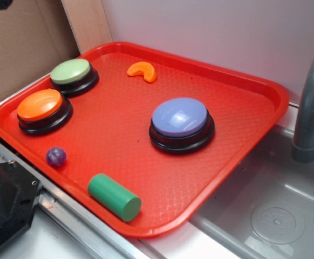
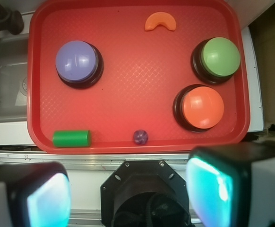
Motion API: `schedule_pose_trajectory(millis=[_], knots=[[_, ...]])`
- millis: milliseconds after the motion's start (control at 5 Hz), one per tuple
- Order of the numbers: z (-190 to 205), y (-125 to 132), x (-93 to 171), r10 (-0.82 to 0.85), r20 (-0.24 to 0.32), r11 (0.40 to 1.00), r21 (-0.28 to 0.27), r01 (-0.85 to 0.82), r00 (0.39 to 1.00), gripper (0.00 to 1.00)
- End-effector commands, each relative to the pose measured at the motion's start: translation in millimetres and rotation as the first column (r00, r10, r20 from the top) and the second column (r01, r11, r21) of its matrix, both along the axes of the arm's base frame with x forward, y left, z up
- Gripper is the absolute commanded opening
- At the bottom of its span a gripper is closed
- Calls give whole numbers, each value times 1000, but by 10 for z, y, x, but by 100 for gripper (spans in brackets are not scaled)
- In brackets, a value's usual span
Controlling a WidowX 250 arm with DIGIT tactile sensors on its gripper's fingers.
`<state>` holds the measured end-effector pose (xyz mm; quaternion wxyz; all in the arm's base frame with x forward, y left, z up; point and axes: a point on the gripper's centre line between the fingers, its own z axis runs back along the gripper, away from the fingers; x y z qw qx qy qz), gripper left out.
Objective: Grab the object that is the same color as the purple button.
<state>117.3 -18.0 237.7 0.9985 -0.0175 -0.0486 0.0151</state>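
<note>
My hand (image 2: 130,191) is open and empty, pads (image 2: 47,201) spread wide above the near edge of the red tray (image 2: 128,80), purple ball (image 2: 140,137) sitting free by that rim between green cylinder (image 2: 71,138) and orange button (image 2: 202,107), purple button (image 2: 76,61) well apart.

A shallow red plastic tray (image 1: 243,81) with a textured floor carried the extras. An orange-topped round button on a black base (image 1: 40,105) sat near the tray's left edge, with a light-green-topped button (image 1: 70,71) just beyond it. An orange crescent slice (image 1: 143,70) lay near the tray's far rim. A green cylinder (image 1: 114,196) lay on its side by the near rim. Right of the tray were a grey metal sink (image 1: 275,216) and a grey faucet (image 1: 309,108).
</note>
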Motion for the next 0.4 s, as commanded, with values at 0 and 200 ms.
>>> schedule_pose_trajectory(millis=[0, 200], knots=[[0, 0, 0, 0, 0, 1000, 0, 0, 1000, 100], [-205, -19, 18, -17, 27, 1000, -20, 17, 999, 100]])
